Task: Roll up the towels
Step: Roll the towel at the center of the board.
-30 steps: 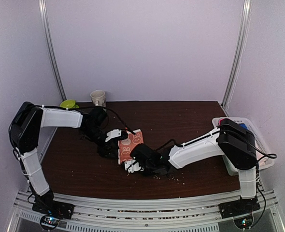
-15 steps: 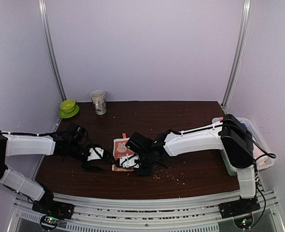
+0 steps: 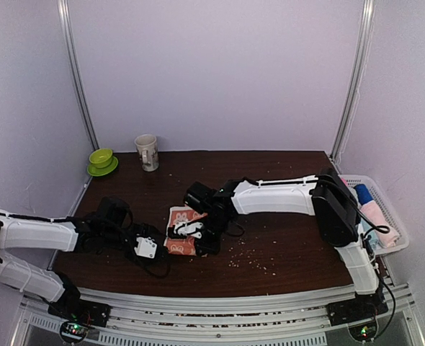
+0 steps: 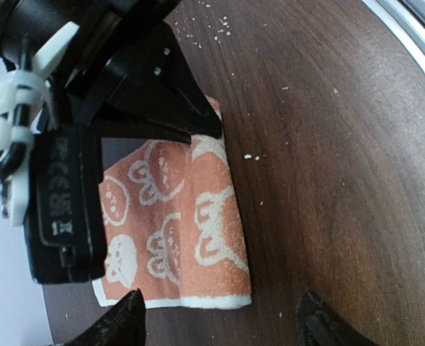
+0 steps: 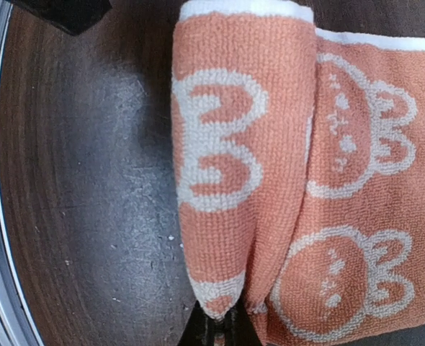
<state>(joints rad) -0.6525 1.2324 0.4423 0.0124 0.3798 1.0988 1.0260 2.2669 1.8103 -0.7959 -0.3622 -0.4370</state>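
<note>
The orange-peach towel (image 3: pixel 181 231) with white bunny prints lies on the dark table near its front middle. One long edge is folded over into a thick roll (image 5: pixel 234 158). My right gripper (image 5: pixel 224 330) is shut on the end of that rolled fold, and in the top view it (image 3: pixel 198 244) reaches in from the right. My left gripper (image 4: pixel 220 311) stands open just off the towel's (image 4: pixel 191 223) white-hemmed end, its fingertips (image 4: pixel 130 313) apart from the cloth. From above, the left gripper (image 3: pixel 157 247) sits just left of the towel.
A mug (image 3: pixel 147 152) and a green bowl on a saucer (image 3: pixel 101 160) stand at the back left. A white basket (image 3: pixel 394 229) off the right edge holds pale pink and blue rolls. Crumbs (image 3: pixel 250 256) are scattered right of the towel.
My left arm has shifted a little to the near left and turned, keeping its open gripper by the towel's end. My right gripper has shifted slightly to the near left, keeping hold of the towel's fold.
</note>
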